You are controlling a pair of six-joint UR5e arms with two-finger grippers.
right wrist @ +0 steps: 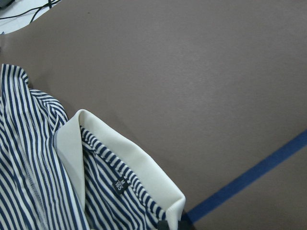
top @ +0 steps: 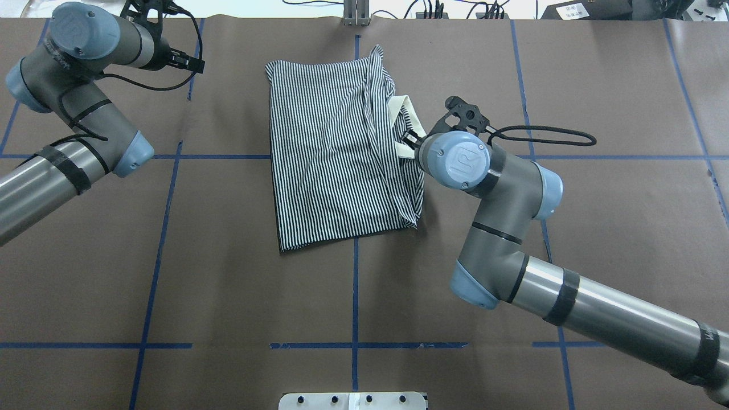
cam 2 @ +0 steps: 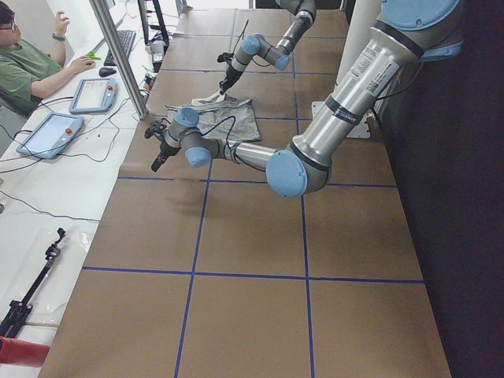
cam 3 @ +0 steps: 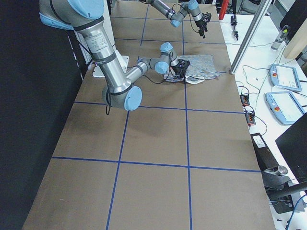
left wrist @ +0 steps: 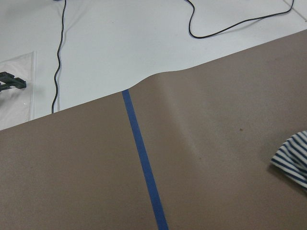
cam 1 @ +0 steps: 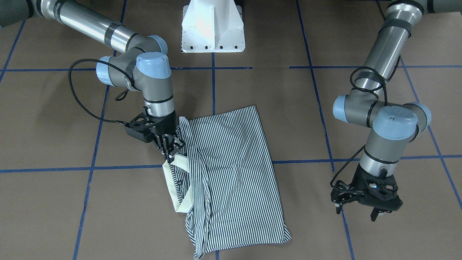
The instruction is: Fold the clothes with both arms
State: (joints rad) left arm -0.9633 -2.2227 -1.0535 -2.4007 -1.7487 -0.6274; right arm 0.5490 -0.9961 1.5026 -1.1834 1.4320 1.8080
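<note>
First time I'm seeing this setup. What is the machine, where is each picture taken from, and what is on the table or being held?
The machine is two robot arms: a right arm and a left arm share a white base at a brown table marked with blue tape. One picture faces the robot, one looks over its shoulders, two look along the table from its ends, and two come from wrist cameras. A striped polo shirt lies partly folded on the table. The right gripper has its fingertips at the cream collar, pinching it. The left gripper hangs open over bare table, holding nothing.
</note>
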